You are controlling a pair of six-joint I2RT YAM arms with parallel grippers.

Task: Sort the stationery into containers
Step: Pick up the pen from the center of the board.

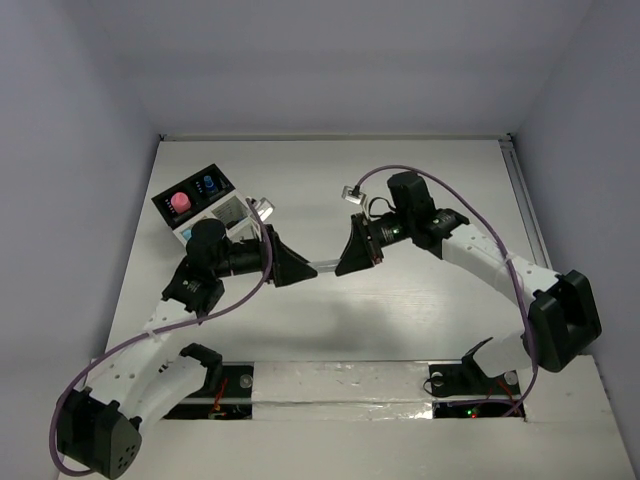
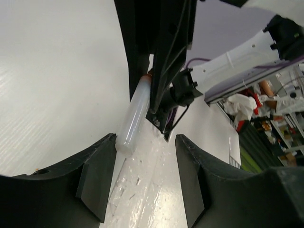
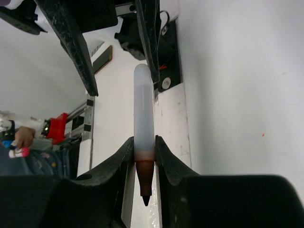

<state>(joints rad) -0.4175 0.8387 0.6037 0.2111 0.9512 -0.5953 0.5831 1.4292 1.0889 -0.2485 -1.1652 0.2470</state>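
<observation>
A translucent white pen (image 3: 143, 109) with a brown tip hangs level above the table, and my right gripper (image 3: 144, 145) is shut on it near the tip. My left gripper (image 2: 145, 142) faces the right one with its jaws apart. The pen's (image 2: 134, 111) blunt end lies just beside the left finger (image 2: 97, 173) and is not clamped. From above, the pen (image 1: 325, 266) bridges the two grippers at mid-table. The containers (image 1: 232, 211) stand at the back left behind the left arm, with a pink-topped item (image 1: 180, 202) and a blue-topped item (image 1: 207, 185) in the black compartments.
A purple cable (image 1: 400, 170) loops over the right arm to a small plug (image 1: 350, 192). White walls close the table on the left, back and right. A taped strip (image 1: 340, 385) runs along the near edge between the arm bases.
</observation>
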